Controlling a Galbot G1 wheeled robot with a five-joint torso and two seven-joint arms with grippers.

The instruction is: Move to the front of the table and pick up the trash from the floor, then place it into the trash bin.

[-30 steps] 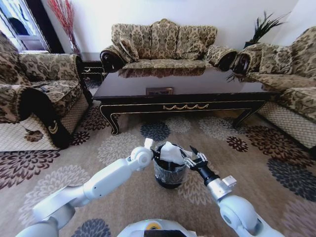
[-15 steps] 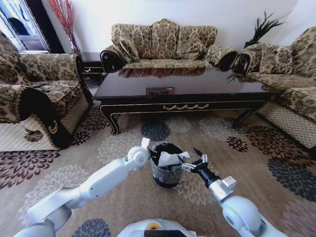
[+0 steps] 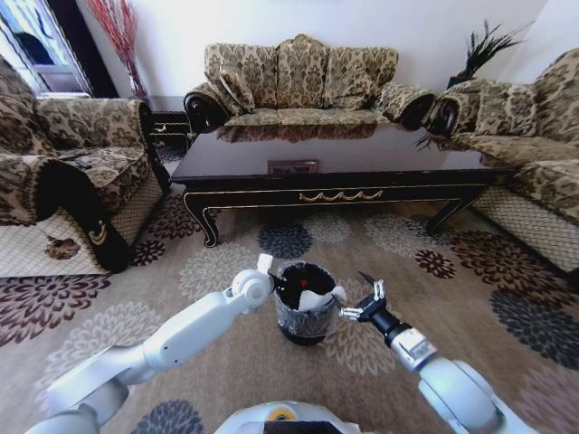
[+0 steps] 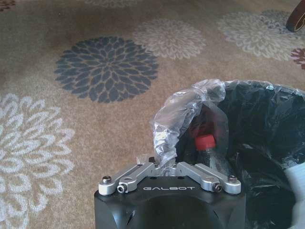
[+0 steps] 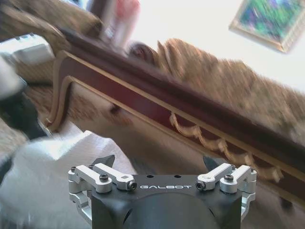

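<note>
The trash bin (image 3: pixel 303 306) is a small round black bucket w/ a clear plastic bag (image 4: pixel 183 114) as liner; the bag is wrinkled and folded over the rim. It stands on the floral carpet (image 3: pixel 226 262), in front of the table (image 3: pixel 335 163) but well apart from it, between the two arms.

Inside the bin, crumpled white paper (image 3: pixel 312 299) lies against the wall on the robot's right side and partly over the rim. A small red piece (image 3: pixel 304 283) shows deeper inside; in the left wrist view it looks like a red cap (image 4: pixel 205 141) on a clear crushed item, but I cannot tell exactly what it is.

The left gripper (image 3: pixel 276 277) is at the bin's rim on the robot's left side. Its fingers are narrow, pinching the bunched liner at the edge, as the left wrist view shows.

The right gripper (image 3: pixel 365 298) is just beside the bin on the robot's right side, near the white paper but apart from it. Its fingers (image 5: pixel 107 162) are spread wide w/ nothing between them.

The table has a glossy dark top and a gold scroll ornament (image 3: pixel 340 195) on the front rail. Patterned sofas (image 3: pixel 298 81) stand behind and at both sides.
</note>
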